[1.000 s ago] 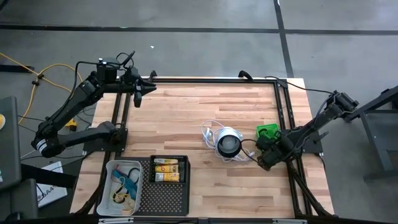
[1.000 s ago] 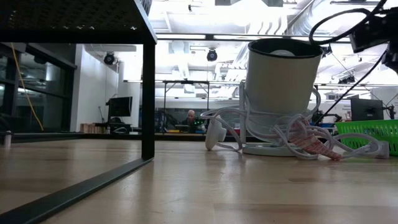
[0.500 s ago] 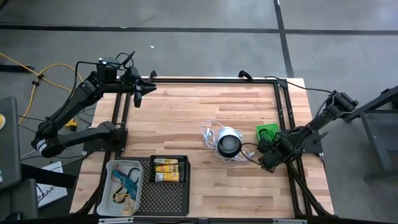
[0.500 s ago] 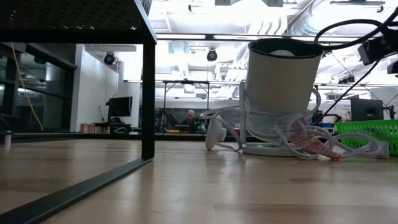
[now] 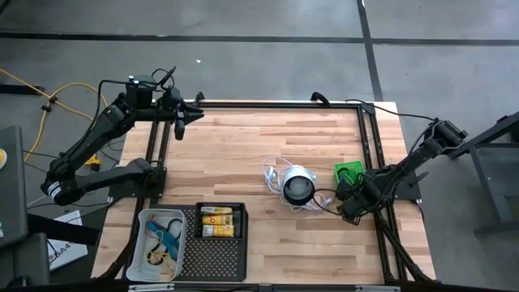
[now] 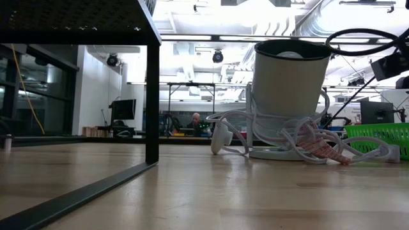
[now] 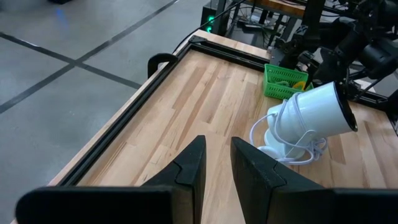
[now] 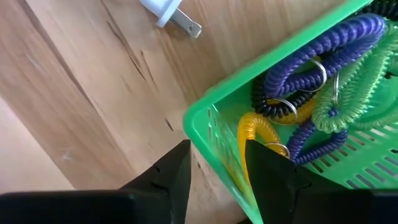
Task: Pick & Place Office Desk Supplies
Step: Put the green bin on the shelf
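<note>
1. Right gripper point(image 5: 350, 204) hovered at the table's right edge, just beside the near corner of the green tray point(image 5: 349, 172), its fingers point(image 8: 171, 174) spread apart and holding nothing; one finger stood outside the tray wall, the other over it.
2. Coiled loops point(image 8: 323, 81) in purple, green, yellow and black lay piled in the green tray, so this batch looked not yet moved.
3. Yellow-and-white packs point(image 5: 220, 221) sat in the black tray point(image 5: 216, 255) at the table's near edge, and cords point(image 5: 162, 239) lay in the clear tray point(image 5: 143, 219) at the near-left corner; those looked already sorted.
4. White lamp point(image 5: 297, 186) with its white cord stood mid-table, just beside the green tray, untouched.
5. Left gripper point(image 5: 180, 122) waited at the far-left corner, raised above the wood, its fingers point(image 7: 186, 171) only narrowly parted and empty.
6. Judging by this, the task seemed partly done, with the loops remaining.
</note>
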You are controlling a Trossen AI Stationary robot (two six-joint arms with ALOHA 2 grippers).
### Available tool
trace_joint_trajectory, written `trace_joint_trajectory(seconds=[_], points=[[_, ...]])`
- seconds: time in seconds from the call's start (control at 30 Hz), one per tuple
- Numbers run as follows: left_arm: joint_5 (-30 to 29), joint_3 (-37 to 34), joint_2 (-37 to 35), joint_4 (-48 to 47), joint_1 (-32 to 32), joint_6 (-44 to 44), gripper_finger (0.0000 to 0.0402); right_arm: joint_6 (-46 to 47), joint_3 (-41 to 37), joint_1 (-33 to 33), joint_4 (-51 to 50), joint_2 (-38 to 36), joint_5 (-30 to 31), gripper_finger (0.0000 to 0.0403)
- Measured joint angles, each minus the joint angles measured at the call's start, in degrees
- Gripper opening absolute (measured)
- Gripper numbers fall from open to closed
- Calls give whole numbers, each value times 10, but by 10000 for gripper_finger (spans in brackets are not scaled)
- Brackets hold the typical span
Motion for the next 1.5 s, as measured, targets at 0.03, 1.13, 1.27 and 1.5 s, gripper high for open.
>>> trace_joint_trajectory(seconds=[0.03,1.13,1.27,1.5], points=[[0,0,0,0,0,0,69,-2,0,0,0,0,0,139],[0,0,0,0,0,0,69,-49,1,0,7,0,34,4],[0,0,0,0,0,0,69,-60,3,0,6,0,47,4],[0,0,0,0,0,0,69,-72,47,0,-30,0,79,3]])
